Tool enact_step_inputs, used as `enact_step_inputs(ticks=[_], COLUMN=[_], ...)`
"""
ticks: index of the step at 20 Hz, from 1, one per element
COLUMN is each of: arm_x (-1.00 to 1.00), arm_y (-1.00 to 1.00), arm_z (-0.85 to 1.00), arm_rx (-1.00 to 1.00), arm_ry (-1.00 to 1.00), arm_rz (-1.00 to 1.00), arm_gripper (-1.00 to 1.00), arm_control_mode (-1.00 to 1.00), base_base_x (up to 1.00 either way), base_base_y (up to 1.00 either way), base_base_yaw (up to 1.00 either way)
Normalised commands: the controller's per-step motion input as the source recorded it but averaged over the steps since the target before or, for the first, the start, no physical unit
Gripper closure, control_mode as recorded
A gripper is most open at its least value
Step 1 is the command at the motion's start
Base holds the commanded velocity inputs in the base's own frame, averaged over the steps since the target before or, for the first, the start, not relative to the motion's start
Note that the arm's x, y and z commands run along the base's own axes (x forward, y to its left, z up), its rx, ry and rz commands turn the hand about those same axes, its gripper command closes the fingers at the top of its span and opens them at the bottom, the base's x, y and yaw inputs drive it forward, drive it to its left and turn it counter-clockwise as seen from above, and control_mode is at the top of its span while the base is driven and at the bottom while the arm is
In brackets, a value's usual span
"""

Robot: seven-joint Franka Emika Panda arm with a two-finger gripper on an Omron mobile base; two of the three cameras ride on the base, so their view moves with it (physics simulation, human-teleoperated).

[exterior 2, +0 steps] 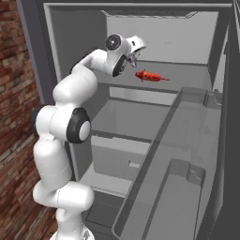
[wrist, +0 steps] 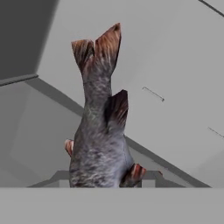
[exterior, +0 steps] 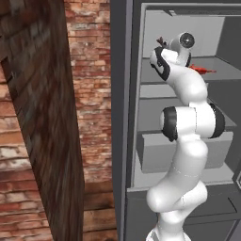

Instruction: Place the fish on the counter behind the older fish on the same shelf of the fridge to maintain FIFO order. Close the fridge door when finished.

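Fridge [exterior 2: 70, 28] stands open before me, its upper shelf [exterior 2: 187, 75] carrying one older fish [exterior 2: 151, 76], bright red. My hand [exterior 2: 133, 50] sits at about nine o'clock from it, clamped on one grey-brown fish [wrist: 101, 131] whose tail points away from the hand camera. Lower down sits one boxy grey drawer [exterior: 155, 153]. Fridge door [exterior 2: 232, 140] hangs at three o'clock with two clear bins [exterior 2: 187, 140].

Flat, even rendered light; soft shadows, slight blur, no glare.
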Motion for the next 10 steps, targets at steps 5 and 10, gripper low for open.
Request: enact_step_inputs(ticks=[5,10], arm_x=[0.23,0.34], arm_y=[0.0,0.02], arm_z=[-0.26,-0.27], arm_rx=[0.0,0.0], arm_ry=[0.0,0.0], arm_rz=[0.01,0.01], arm_gripper=[1.0,1.0], arm_control_mode=[-1.0,-1.0], base_base_x=[0.0,0.0], base_base_y=[0.0,0.0], base_base_yaw=[0.0,0.0])
